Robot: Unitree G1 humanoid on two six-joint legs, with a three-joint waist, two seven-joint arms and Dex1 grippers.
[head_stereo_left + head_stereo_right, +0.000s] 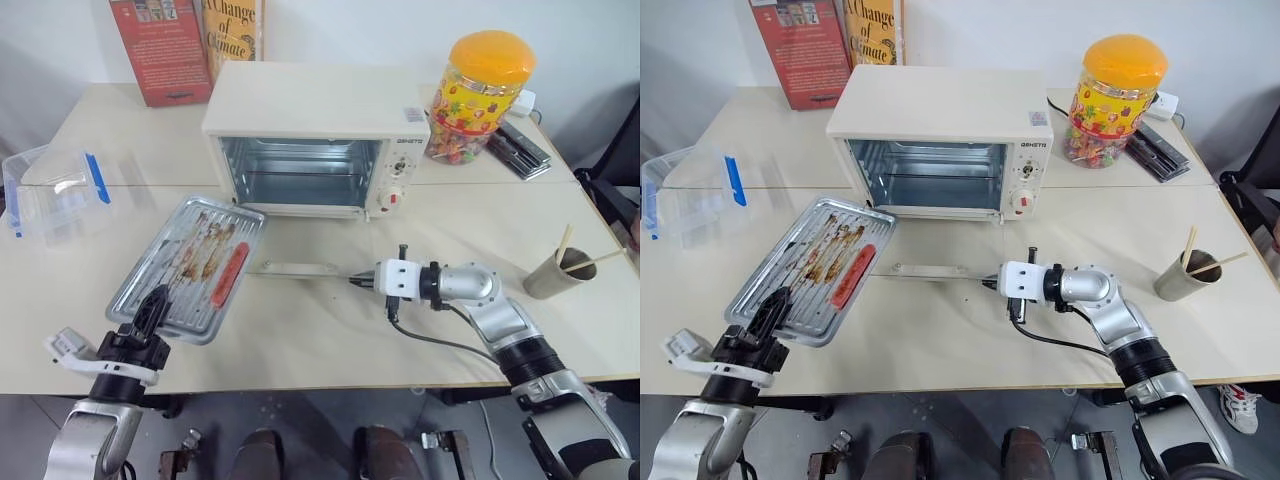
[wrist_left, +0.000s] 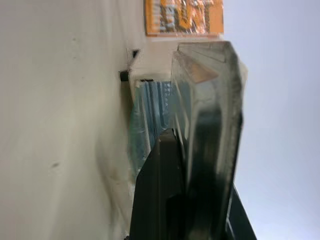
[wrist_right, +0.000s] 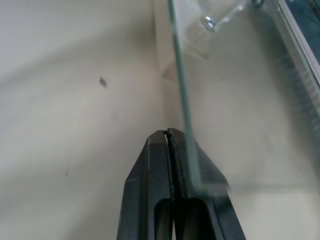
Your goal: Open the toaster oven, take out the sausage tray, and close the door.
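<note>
The cream-white toaster oven point(image 1: 320, 105) stands open, its shiny inside bare. Its glass door lies flat on the table in front, the bar handle point(image 1: 292, 268) nearest me. The silver sausage tray point(image 1: 225, 205) is held up above the table left of the oven, grease-stained, with one red sausage point(image 1: 230, 270) on it. My left gripper point(image 1: 155, 302) is shut on the tray's near corner; the left wrist view shows the rim point(image 2: 205, 125) between the black fingers point(image 2: 160, 190). My right gripper point(image 1: 355, 282) is shut and holds nothing, its tips point(image 3: 167, 135) at the door's glass edge point(image 3: 182, 90), right of the handle.
A clear plastic box with blue clips point(image 1: 55, 190) sits at the far left. Behind the oven stand books point(image 1: 165, 45); to its right are an orange-lidded candy jar point(image 1: 482, 95) and a black device point(image 1: 520, 148). A paper cup with chopsticks point(image 1: 560, 272) stands at the right.
</note>
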